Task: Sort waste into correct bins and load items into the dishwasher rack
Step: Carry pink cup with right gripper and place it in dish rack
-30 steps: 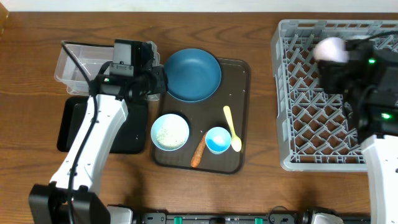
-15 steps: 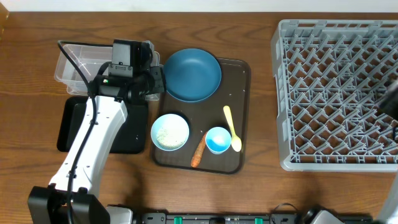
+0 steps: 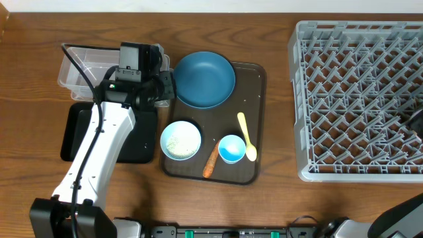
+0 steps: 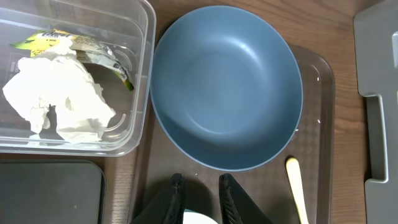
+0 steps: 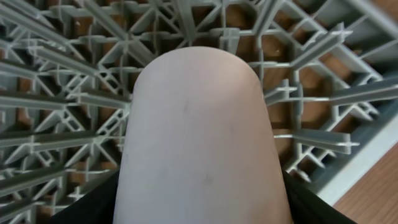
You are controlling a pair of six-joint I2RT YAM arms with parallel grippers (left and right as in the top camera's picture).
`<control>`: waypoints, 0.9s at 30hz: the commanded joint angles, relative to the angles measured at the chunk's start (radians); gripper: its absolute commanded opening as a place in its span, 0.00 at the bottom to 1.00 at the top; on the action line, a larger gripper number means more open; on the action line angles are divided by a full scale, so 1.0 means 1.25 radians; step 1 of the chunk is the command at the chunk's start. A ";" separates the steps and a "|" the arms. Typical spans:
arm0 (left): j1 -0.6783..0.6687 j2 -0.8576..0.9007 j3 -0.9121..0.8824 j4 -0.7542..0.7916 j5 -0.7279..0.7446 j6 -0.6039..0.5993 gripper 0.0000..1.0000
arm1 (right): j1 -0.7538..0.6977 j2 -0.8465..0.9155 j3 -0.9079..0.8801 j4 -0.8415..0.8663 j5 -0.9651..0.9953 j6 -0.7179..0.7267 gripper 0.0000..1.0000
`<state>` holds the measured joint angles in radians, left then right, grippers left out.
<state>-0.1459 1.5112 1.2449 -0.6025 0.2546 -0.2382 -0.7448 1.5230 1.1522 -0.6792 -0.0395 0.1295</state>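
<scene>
My left gripper (image 3: 168,86) (image 4: 202,188) hovers over the brown tray just beside the large dark-blue bowl (image 3: 205,79) (image 4: 227,87). Its fingers stand a narrow gap apart with nothing between them. My right gripper (image 5: 202,202) is shut on the pink cup (image 5: 199,124) above the lattice of the dishwasher rack (image 3: 357,99) (image 5: 62,93); that arm is almost wholly outside the overhead view. Crumpled white and yellow-green wrappers (image 4: 56,102) lie in the clear tub (image 3: 74,66) (image 4: 147,74). The black tray (image 3: 73,135) sits in front of the tub.
On the dark brown serving tray (image 3: 256,99) are a white bowl (image 3: 180,140) with rice grains, a light-blue cup (image 3: 231,148), a pale yellow spoon (image 3: 247,137) (image 4: 297,186) and an orange carrot piece (image 3: 211,160).
The right arm with the pink cup has moved off to the right, out of the overhead view. The left arm has stayed where it was.
</scene>
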 commanded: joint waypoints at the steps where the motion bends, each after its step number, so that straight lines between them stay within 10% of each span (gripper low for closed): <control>1: 0.001 -0.002 0.009 -0.002 -0.010 0.008 0.22 | -0.011 0.018 0.008 -0.031 0.008 0.029 0.01; 27: 0.001 -0.001 0.009 -0.002 -0.011 0.008 0.22 | -0.017 0.019 0.077 -0.183 -0.079 0.076 0.01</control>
<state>-0.1459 1.5112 1.2449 -0.6025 0.2550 -0.2379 -0.7601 1.5383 1.2175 -0.8799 -0.1234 0.2035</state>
